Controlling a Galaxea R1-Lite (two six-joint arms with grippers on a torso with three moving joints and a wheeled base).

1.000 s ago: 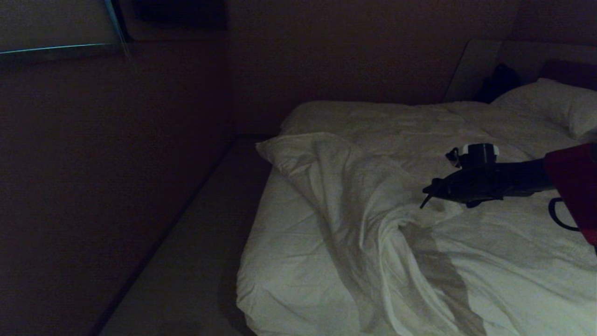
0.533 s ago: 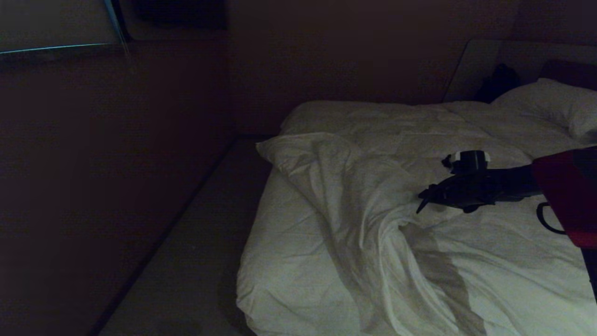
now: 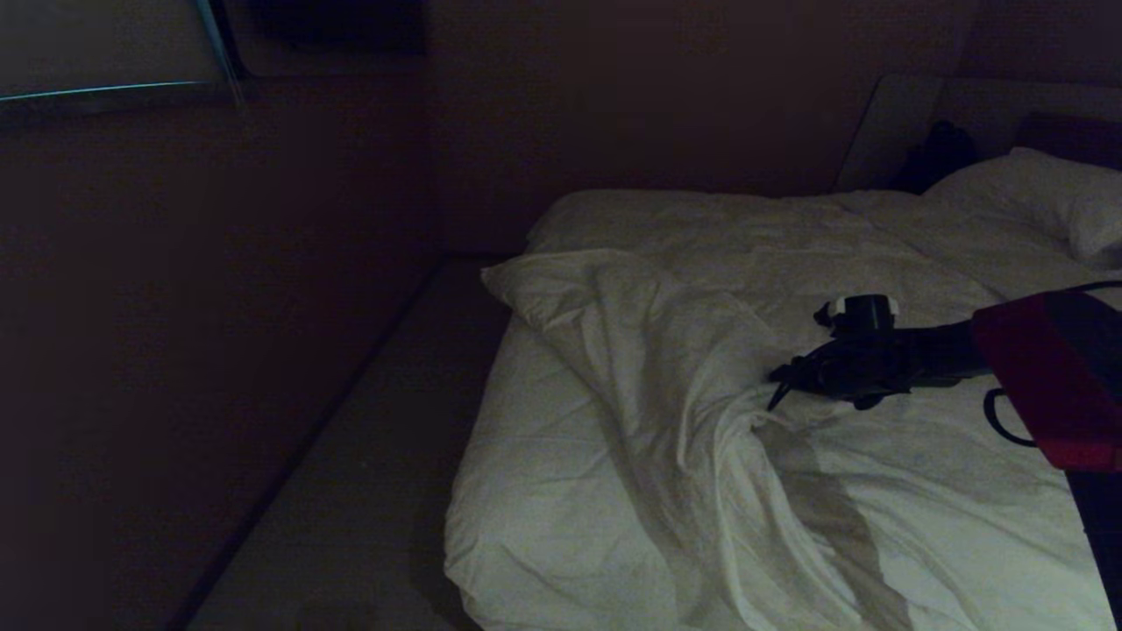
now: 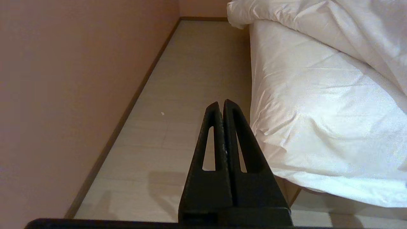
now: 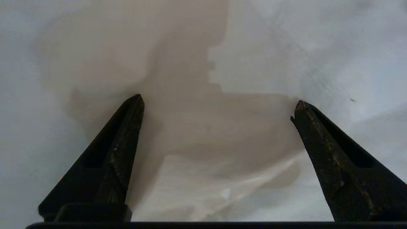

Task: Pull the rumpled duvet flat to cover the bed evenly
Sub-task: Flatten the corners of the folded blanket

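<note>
Where the soft, creased white duvet (image 3: 701,368) is bunched on the bed (image 3: 517,491), the right gripper (image 5: 217,105) is spread wide, empty; the left gripper (image 4: 221,105) is closed, empty.

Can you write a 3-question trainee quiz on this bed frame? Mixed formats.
1. True or false: the right gripper has its fingers spread wide above the duvet, holding nothing.
2. Which gripper is shut? A) left B) right C) both
3. Fill in: the duvet is folded back, baring the mattress sheet at the bed's ___ corner in the head view.

Key: 1 true; 2 A, the left gripper, parked beside the bed; 3 near-left.
</note>
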